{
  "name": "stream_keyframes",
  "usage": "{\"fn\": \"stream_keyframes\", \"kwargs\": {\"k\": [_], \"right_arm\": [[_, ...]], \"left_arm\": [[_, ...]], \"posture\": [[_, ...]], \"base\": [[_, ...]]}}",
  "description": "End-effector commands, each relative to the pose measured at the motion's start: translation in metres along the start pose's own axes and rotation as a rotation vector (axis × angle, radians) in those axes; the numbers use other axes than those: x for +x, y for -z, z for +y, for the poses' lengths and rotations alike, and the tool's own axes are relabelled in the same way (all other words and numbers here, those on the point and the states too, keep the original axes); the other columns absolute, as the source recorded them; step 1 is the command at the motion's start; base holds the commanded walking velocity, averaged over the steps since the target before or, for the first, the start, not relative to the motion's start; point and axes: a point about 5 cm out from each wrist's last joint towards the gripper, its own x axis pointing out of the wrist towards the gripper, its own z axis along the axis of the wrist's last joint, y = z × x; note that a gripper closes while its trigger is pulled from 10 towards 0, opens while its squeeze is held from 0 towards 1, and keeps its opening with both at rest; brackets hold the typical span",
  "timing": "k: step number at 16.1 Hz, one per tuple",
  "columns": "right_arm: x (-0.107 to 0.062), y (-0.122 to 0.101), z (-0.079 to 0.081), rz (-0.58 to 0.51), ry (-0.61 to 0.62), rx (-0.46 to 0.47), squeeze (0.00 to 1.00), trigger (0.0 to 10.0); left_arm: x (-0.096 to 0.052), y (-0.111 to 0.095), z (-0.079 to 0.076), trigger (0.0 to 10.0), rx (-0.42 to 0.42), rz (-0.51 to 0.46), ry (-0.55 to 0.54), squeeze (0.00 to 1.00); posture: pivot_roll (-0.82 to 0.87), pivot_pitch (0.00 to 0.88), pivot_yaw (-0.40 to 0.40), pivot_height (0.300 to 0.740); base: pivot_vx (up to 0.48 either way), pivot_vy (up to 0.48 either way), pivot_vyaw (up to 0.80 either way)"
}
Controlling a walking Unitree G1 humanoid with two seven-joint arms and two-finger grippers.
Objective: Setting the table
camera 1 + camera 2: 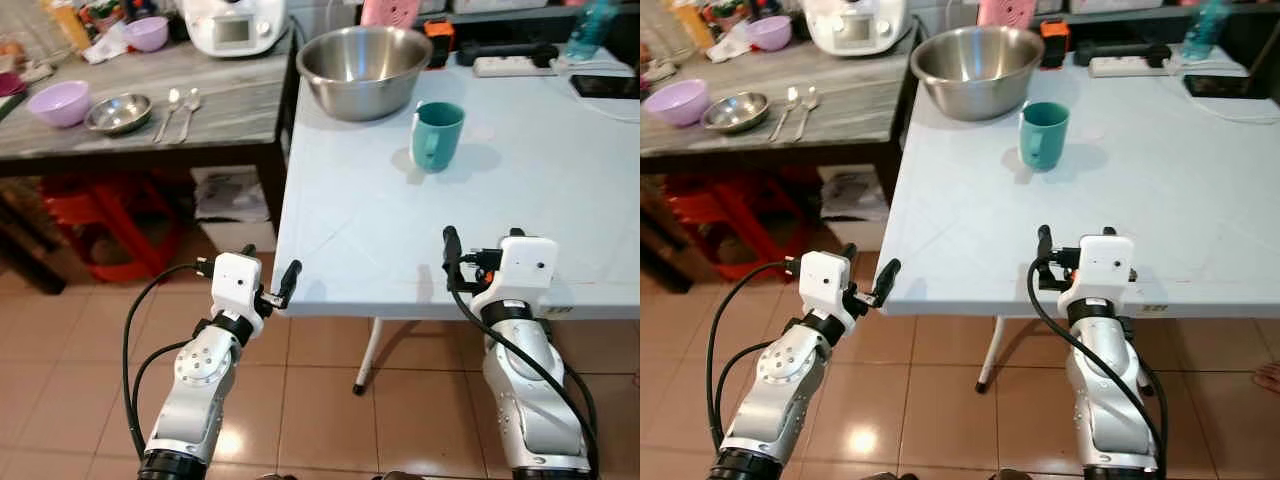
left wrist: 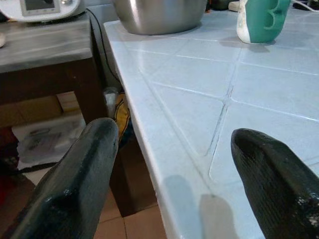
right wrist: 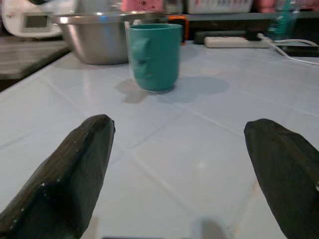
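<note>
- The teal mug (image 1: 436, 134) stands upright on the white table (image 1: 520, 220), just in front of the steel bowl (image 1: 364, 68).
- The left gripper (image 1: 268, 280) hovers at the table's near left corner, fingers spread apart and empty.
- The right gripper (image 1: 482, 243) sits over the near edge, fingers spread wide, pointing toward the mug and well apart from it.
- A purple bowl (image 1: 59, 102), a small metal dish (image 1: 118, 112) and spoons (image 1: 178, 110) lie on the wooden side table (image 1: 230, 100).

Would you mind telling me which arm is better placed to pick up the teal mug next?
The right. Its open claw faces the teal mug over the white table; the left claw sits at the table's corner.
</note>
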Motion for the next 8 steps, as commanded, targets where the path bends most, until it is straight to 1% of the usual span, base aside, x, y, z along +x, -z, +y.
{"fn": "stream_keyframes", "kwargs": {"k": [1, 7, 8], "right_arm": [[-0.0003, -0.0015, 0.0057, -0.009, -0.016, 0.008, 0.00, 10.0], [-0.0002, -0.0017, 0.0046, -0.011, -0.010, 0.008, 0.00, 10.0], [-0.0004, -0.0018, 0.0045, -0.012, -0.009, 0.008, 0.00, 10.0]], "left_arm": [[-0.0033, -0.0026, 0.0051, 10.0, -0.021, -0.008, 0.009, 0.00], [-0.0038, -0.0041, 0.0011, 10.0, -0.031, -0.018, 0.044, 0.00], [-0.0040, -0.0042, 0.0010, 10.0, -0.033, -0.019, 0.047, 0.00]], "posture": [[-0.12, 0.130, 0.116, 0.740], [-0.12, 0.131, 0.117, 0.740], [-0.12, 0.131, 0.116, 0.740]], "base": [[0.000, 0.000, 0.00], [0.000, 0.000, 0.00], [0.247, 0.000, 0.00]]}}
